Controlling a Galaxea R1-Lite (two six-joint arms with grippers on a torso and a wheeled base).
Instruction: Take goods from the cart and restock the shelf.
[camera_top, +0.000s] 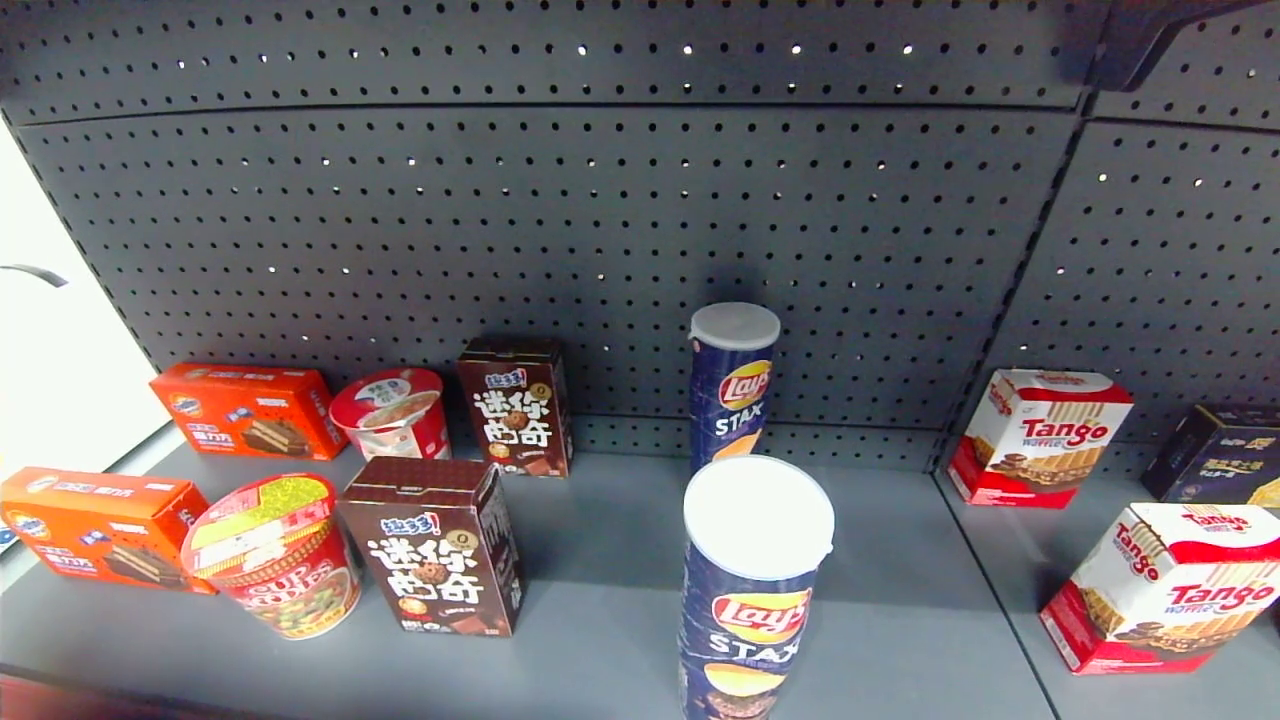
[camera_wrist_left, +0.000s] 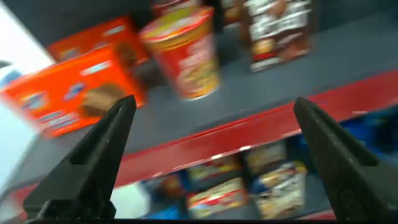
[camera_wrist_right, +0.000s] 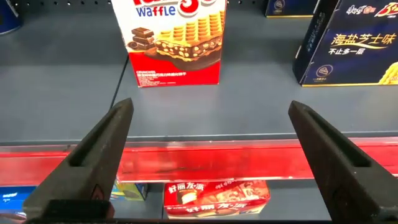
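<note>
The grey shelf (camera_top: 620, 560) carries two blue chip cans, one at the front (camera_top: 752, 590) and one behind it (camera_top: 732, 385). To the left stand two brown cookie boxes (camera_top: 435, 545), two red cup noodles (camera_top: 275, 568) and two orange boxes (camera_top: 95, 525). To the right are two waffle boxes (camera_top: 1170, 585). My left gripper (camera_wrist_left: 211, 124) is open and empty, in front of the shelf's red front edge (camera_wrist_left: 261, 127), facing a cup noodle (camera_wrist_left: 186, 53) and an orange box (camera_wrist_left: 68, 90). My right gripper (camera_wrist_right: 211, 124) is open and empty, facing a waffle box (camera_wrist_right: 175, 40).
A dark pegboard (camera_top: 600, 230) backs the shelf. A dark blue box (camera_top: 1215, 455) sits at the far right, seen also as the blue box (camera_wrist_right: 348, 40) in the right wrist view. A lower shelf holds more packets (camera_wrist_right: 214, 196). Bare shelf lies between the cans and the waffle boxes.
</note>
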